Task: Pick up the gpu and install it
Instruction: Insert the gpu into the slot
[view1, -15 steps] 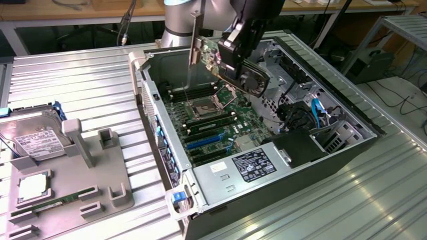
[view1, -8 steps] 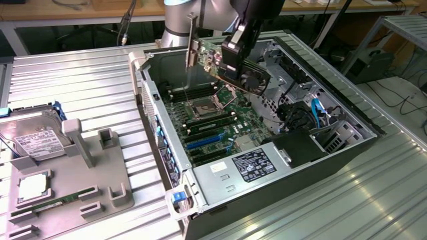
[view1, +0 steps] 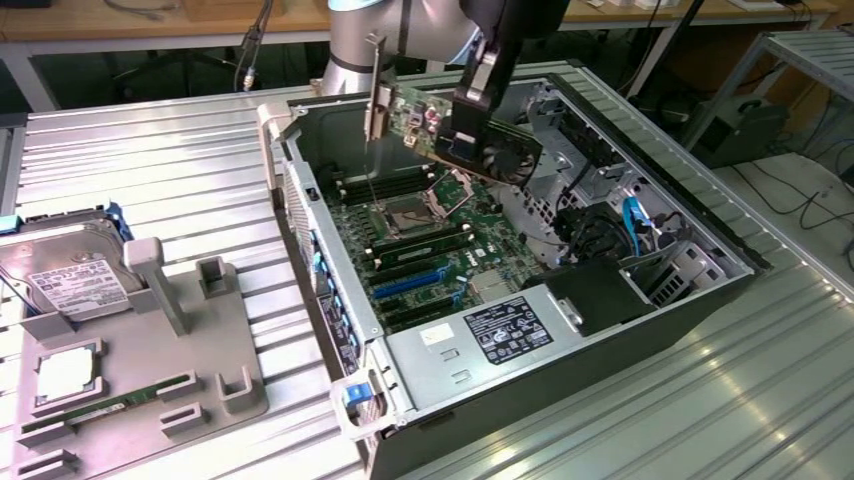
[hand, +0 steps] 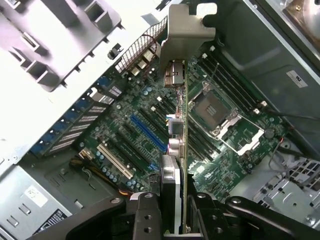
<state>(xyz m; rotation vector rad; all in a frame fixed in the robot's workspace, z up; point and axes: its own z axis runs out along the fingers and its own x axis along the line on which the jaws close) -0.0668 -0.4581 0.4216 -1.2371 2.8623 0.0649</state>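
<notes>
The gpu (view1: 424, 115), a green card with a black fan and a silver end bracket, hangs in the air over the open computer case (view1: 694, 240). My gripper (view1: 475, 92) is shut on the card's fan end from above, and the bracket points toward the case's back wall. In the wrist view the gpu (hand: 184, 115) is seen edge-on, clamped between my two black fingers (hand: 146, 212), with its bracket (hand: 187, 35) at the far end. Below it lies the motherboard (hand: 125, 120) with a blue slot (hand: 147, 132) and the CPU socket (hand: 212, 110). The card is clear of the board.
A grey fixture tray (view1: 174, 350) at the exterior view's left holds a silver hard drive (view1: 74, 280) and a thin green RAM stick (view1: 120, 405). Inside the case are a black power supply block (view1: 594, 295), blue cables (view1: 627, 215) and drive cages. Ribbed metal table all around.
</notes>
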